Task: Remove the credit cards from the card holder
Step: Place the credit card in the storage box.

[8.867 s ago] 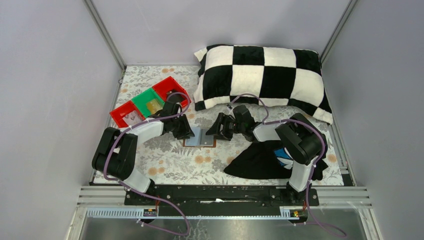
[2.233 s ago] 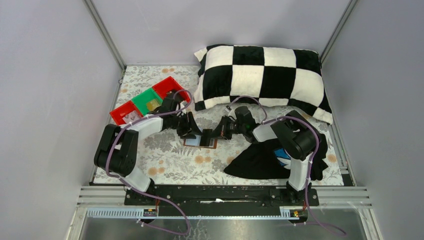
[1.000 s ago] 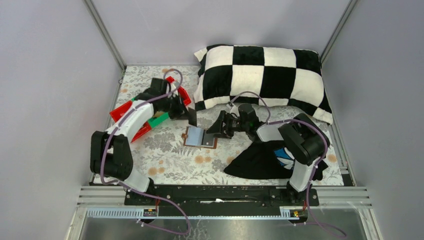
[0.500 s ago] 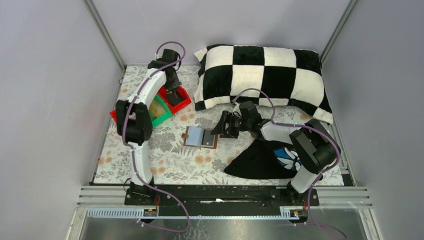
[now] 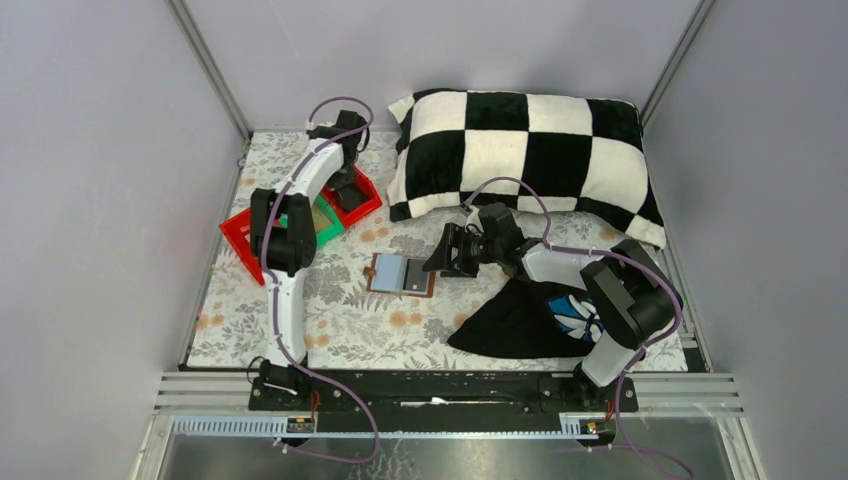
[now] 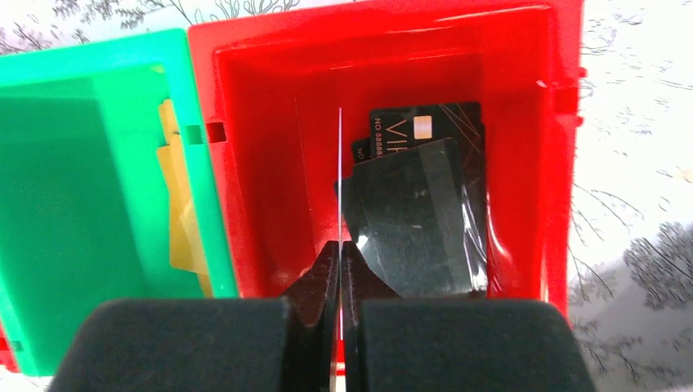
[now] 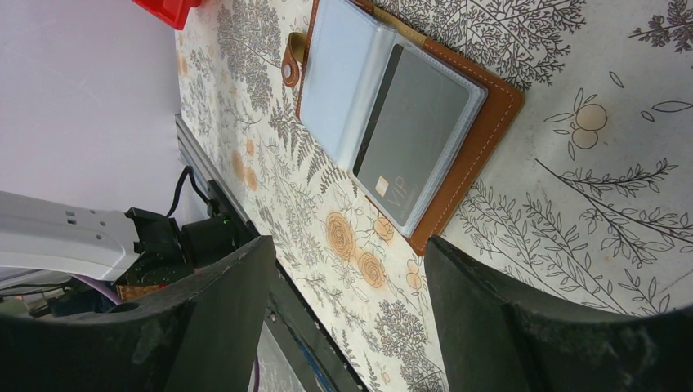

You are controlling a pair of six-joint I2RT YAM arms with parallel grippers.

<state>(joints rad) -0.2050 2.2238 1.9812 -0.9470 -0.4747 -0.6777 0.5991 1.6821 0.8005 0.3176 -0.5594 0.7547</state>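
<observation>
Near the far left corner of the table (image 5: pixel 340 320), my left gripper (image 6: pixel 340 245) hangs over the red tray (image 6: pixel 523 49), which stands side by side with a green tray (image 6: pixel 82 57). Its jaws are pressed together and they pinch a thin card (image 6: pixel 340 163). I see this card only from its edge, as one pale line that goes out from the tips over the tray. On the bottom of the red tray lie black cards (image 6: pixel 425 204); a plain one partly covers another that shows a gold chip and pale letters. In the green tray some yellow cards (image 6: pixel 176 204) lean on the wall next to the red tray. About the middle of the table the card holder (image 5: pixel 402 273) lies open and flat. In its half toward my right gripper (image 5: pixel 440 258), a grey credit card (image 7: pixel 413 147) with a small chip sits under the clear pocket. The other pocket panel (image 7: pixel 343 73) is pale, and I cannot tell if it holds something. My right gripper is just beside the right side of the holder, not touching it, and its jaws are spread wide with nothing between them. A checkered pillow (image 5: pixel 525 150) lies along the far edge, toward the right corner. A black cloth (image 5: pixel 520 320) lies toward the near right corner, partly under my right arm.
</observation>
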